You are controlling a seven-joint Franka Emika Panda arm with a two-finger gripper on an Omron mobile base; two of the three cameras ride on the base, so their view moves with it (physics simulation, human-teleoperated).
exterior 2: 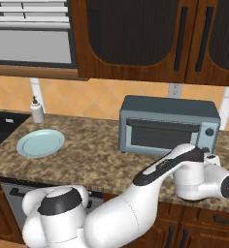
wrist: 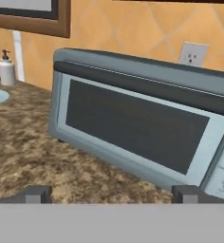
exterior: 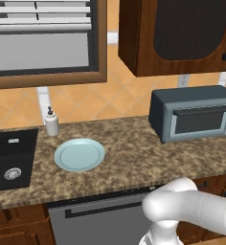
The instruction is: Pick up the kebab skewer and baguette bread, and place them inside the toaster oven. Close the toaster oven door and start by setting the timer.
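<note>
Toaster oven rt edge cut off

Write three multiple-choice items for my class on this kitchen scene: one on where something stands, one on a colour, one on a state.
1. Where is the soap dispenser?
A. on the toaster oven
B. on the counter behind the plate, near the sink
C. inside the sink

2. What colour is the plate?
A. pale blue
B. red
C. black

3. How is the toaster oven door?
A. hanging fully open
B. removed
C. shut

Answers:
1 B, it stands on the granite counter between the sink and the plate.
2 A, the round dish looks pale blue.
3 C, the windowed panel sits flush on the toaster oven.
</note>
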